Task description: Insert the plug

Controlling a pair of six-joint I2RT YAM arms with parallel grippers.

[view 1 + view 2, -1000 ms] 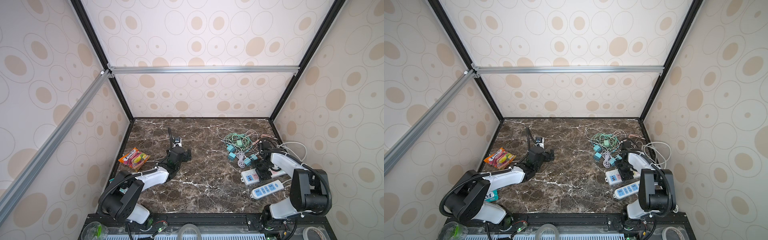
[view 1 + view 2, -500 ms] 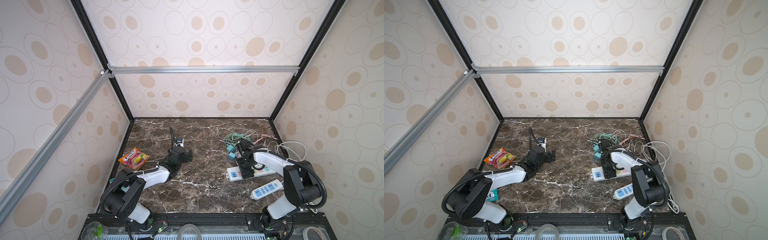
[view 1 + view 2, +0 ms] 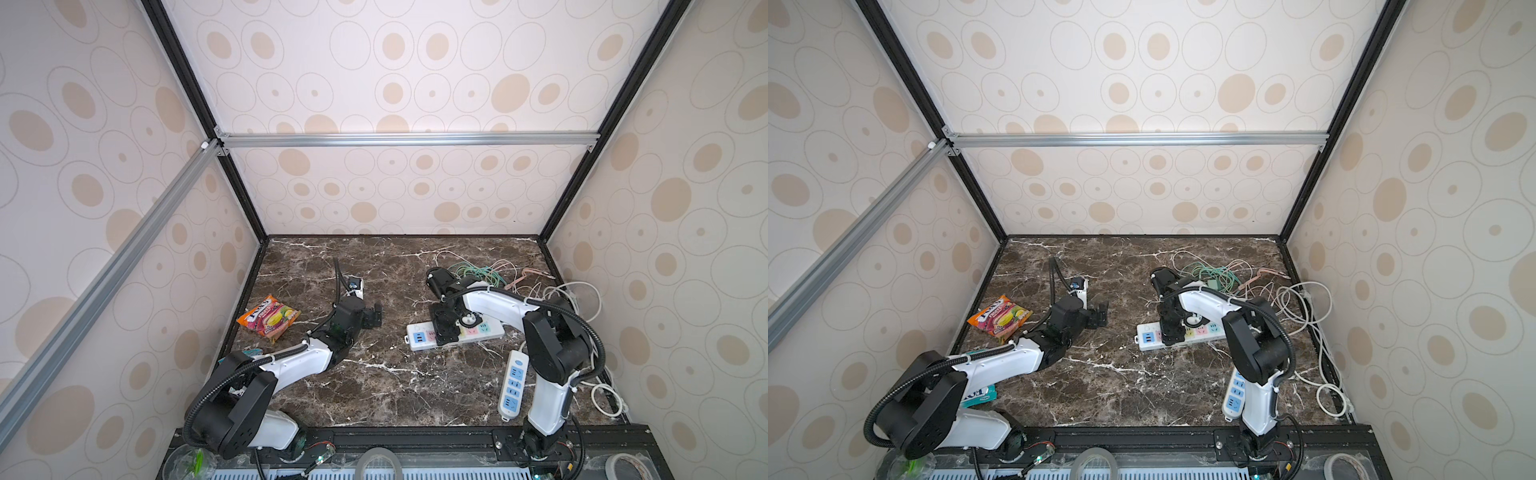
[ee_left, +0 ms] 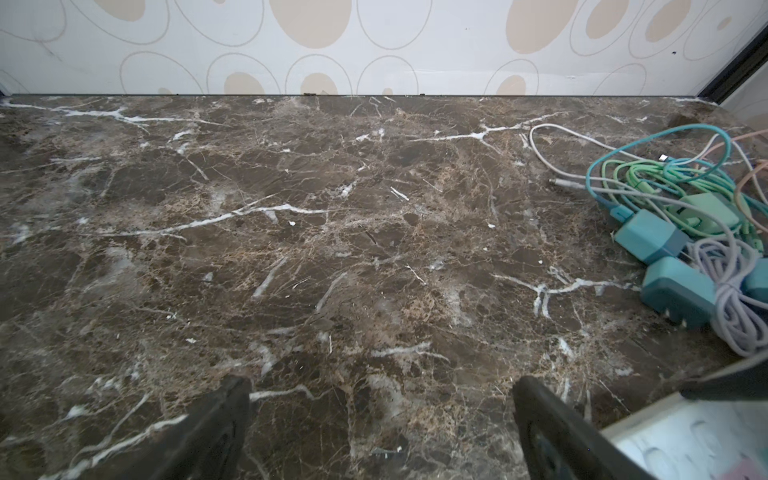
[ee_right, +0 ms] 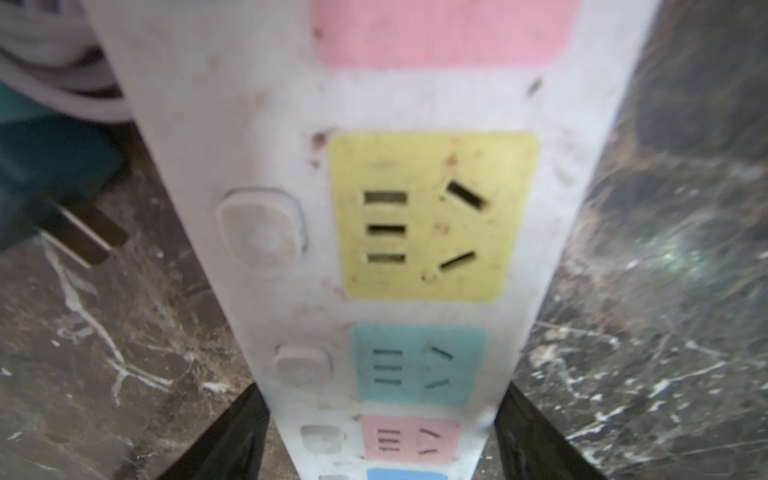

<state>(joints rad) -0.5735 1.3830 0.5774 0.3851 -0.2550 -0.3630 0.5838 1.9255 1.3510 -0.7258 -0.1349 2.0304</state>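
Pose: left arm low toward 1 o'clock, left gripper [image 3: 376,316] gaping. The right arm hooks toward 10 o'clock, right gripper [image 3: 444,334] pointing down, jaws set wide.

Cream walls [image 3: 415,62] with beige ovals — black corner posts [image 3: 572,187], a silver rail [image 3: 407,139] across — above a dark brown marble bench [image 3: 395,386].

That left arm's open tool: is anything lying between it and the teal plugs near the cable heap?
Nothing visible does. Only bare marble tabletop lies between the left tool and the teal plugs. Their cables trail away behind them, and the end of the power strip sits beside that path, not across it.
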